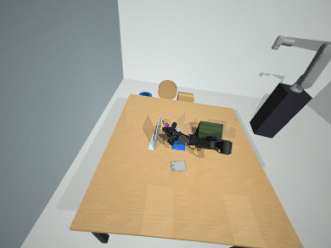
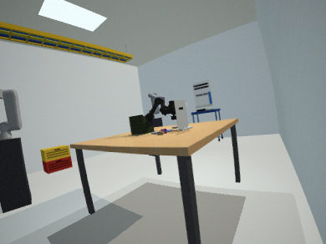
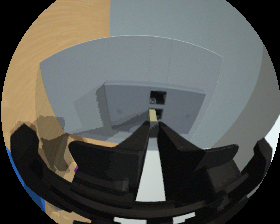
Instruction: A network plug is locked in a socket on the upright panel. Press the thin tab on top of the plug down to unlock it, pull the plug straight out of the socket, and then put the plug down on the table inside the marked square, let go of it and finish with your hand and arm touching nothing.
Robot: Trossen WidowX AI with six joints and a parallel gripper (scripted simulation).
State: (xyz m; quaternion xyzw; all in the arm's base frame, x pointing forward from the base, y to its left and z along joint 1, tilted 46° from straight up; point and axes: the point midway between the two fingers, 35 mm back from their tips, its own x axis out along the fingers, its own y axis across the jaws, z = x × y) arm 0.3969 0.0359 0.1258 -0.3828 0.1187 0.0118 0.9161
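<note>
The upright panel (image 1: 152, 145) (image 2: 181, 119) (image 3: 135, 55) stands on the table. In the wrist view, its raised housing has an empty upper opening (image 3: 159, 96) and a lower socket (image 3: 160, 113). The pale plug (image 3: 153, 115) is at the lower socket; how deep it sits is hidden. My gripper (image 1: 164, 129) (image 2: 173, 109) (image 3: 153, 125) is shut on the plug, its fingertips close in front of the socket. The tab on top is too small to make out. A blue patch (image 1: 178, 146) lies on the table below the arm, perhaps the marked square.
A dark green box (image 1: 210, 130) (image 2: 140, 124) stands beside the arm. A light grey flat piece (image 1: 178, 166) lies on the table (image 1: 127, 195) (image 2: 146, 145). A small purple object (image 1: 166, 125) (image 2: 164, 130) is near the panel.
</note>
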